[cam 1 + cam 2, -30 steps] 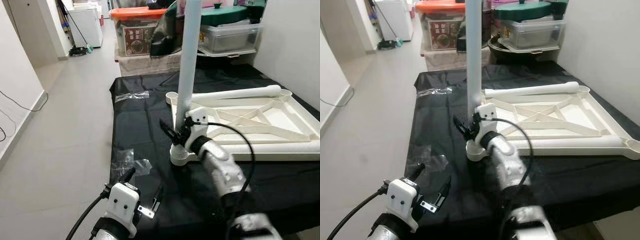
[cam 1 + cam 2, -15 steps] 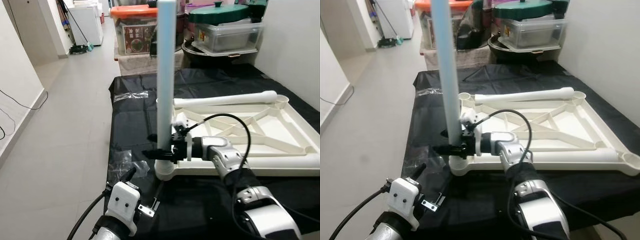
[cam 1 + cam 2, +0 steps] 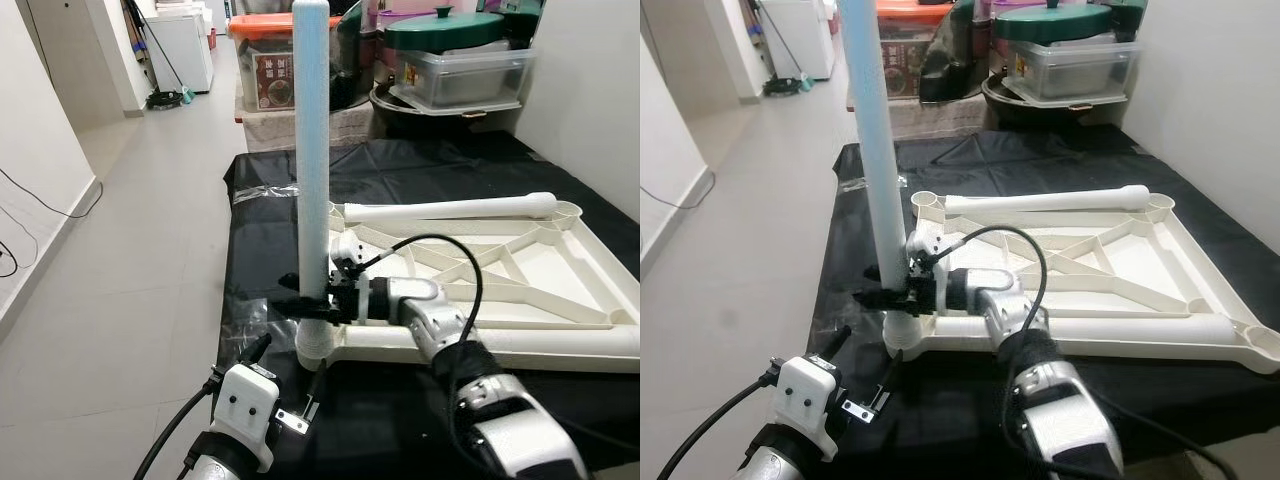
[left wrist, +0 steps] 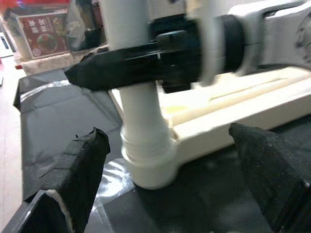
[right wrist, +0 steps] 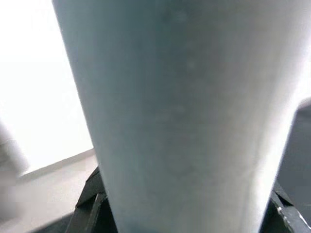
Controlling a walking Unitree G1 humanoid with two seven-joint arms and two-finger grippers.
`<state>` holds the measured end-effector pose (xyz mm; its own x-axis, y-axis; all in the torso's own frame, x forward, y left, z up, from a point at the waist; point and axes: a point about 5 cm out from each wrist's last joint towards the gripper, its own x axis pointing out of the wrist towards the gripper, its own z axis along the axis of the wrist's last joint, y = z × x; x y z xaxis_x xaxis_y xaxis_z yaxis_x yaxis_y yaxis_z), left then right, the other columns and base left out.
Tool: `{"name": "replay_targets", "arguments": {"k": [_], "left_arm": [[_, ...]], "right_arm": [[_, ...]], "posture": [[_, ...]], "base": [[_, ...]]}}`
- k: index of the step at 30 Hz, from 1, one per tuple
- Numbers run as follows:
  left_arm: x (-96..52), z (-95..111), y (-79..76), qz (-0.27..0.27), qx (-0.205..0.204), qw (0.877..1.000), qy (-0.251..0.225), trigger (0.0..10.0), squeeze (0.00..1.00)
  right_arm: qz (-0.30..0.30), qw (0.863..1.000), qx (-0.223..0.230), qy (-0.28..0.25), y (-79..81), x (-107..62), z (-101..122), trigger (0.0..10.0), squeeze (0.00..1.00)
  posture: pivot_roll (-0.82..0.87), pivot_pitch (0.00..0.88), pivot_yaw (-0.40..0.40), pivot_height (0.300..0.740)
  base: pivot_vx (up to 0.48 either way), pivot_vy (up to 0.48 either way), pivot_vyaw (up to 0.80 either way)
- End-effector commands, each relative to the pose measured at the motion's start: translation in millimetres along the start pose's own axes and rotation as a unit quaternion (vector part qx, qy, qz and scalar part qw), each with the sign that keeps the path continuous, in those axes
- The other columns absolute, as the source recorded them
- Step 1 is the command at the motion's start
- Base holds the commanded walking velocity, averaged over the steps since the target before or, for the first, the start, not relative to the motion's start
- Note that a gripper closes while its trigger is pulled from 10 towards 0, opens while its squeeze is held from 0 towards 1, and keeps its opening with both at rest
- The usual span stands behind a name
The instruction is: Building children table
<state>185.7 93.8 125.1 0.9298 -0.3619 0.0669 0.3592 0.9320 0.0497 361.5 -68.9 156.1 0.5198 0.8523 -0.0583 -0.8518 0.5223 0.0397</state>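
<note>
- Gripping the upright leg [image 3: 311, 150] low down, the right gripper [image 3: 312, 298] has its jaws clamped on the pale tube just above the corner socket [image 3: 318, 346] of the upturned table frame [image 3: 560, 335].
- The frame lies flat on the black sheet [image 3: 262, 255], and the leg stands at its near left corner. A second leg [image 3: 450, 208] lies along the frame's far edge, not yet stood up.
- The left wrist view shows ridges, probably a thread, at the foot of the leg where it meets the socket. My read is that the leg is being seated or screwed home.
- To do this well, keep the leg dead vertical. Any lean while it is turned or pushed could cross the thread or jam it.
- The hold sits close to the socket, which is good for control, though it gives little leverage.
- The left gripper [image 3: 290, 395] waits near the robot, jaws apart, and its fingers [image 4: 77, 170] frame the socket from the near side without touching it.
- It could well steady the frame, since the sheet looks slippery and the frame might skate.
</note>
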Motion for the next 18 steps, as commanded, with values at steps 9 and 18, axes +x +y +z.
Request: {"name": "replay_targets", "arguments": {"k": [9, 18], "left_arm": [[-1.1, -6, 3.1, 0.0, 0.002, 1.0, 0.012, 10.0, 0.0], [-0.3, -6, 3.6, 0.004, 0.003, 1.0, 0.01, 10.0, 0.0]], "right_arm": [[-0.562, 0.826, 0.043, -0.01, -37.9, -63.7, -7, 0.0, 0.0], [-0.523, 0.849, 0.077, -0.023, -10.9, -31.9, -11, 10.0, 0.0]], "posture": [[-0.01, 0.0, 0.027, 0.74], [-0.01, 0.0, 0.021, 0.74]], "base": [[0.0, 0.0, 0.0], [0.0, 0.0, 0.0]]}}
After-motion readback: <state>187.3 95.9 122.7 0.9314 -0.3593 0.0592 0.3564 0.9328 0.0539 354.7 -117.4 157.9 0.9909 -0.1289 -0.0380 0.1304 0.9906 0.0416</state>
